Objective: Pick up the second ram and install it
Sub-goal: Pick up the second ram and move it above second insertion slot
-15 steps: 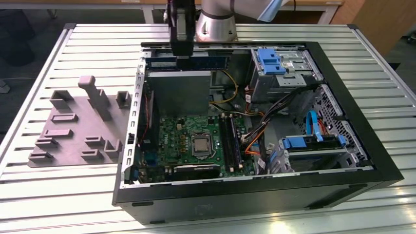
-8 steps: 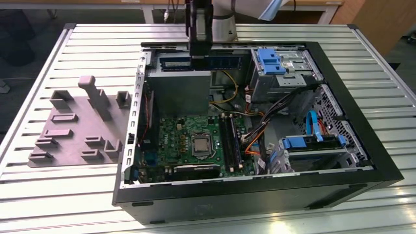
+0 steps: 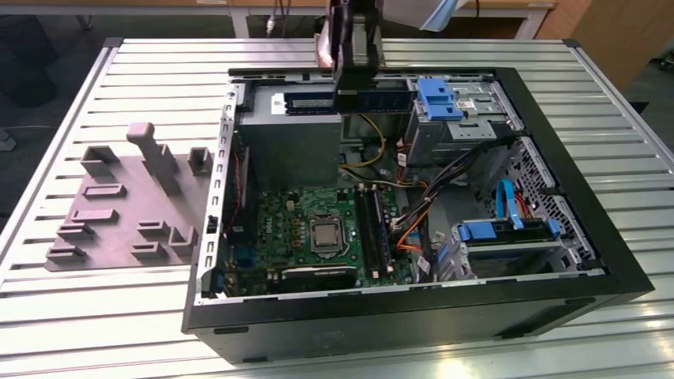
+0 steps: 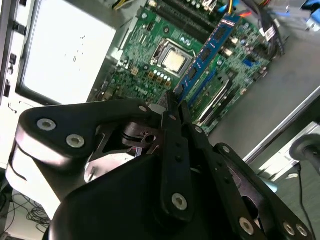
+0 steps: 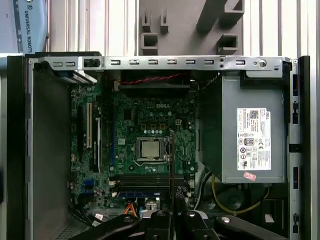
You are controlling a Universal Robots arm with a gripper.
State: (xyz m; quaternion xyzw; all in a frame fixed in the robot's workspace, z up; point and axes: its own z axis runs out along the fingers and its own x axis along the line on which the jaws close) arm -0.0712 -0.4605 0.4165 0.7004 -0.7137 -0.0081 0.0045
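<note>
- Black tool (image 4: pixel 175 102) fingers are pressed together on the second ram (image 4: pixel 210 50), pinching its blue board so that the row of chips juts out past the fingertips. The grip looks square, which matters, since a skewed stick would not seat.
- In the first wrist view the second ram (image 5: pixel 171 160) shows edge-on above the motherboard (image 5: pixel 150 125). It appears to run across the long black memory slots (image 5: pixel 145 179) rather than along them, so I judge it needs turning parallel to a slot before any descent.
- In the exterior view the tool (image 3: pixel 355 83) hangs high beside the grey power supply (image 3: pixel 290 146), above the area of the slots. Orange cables (image 3: pixel 411 223) lie just beside them and are worth avoiding.
- Beyond, the computer case (image 3: pixel 421 304) rests on the slatted table (image 3: pixel 106 316).
</note>
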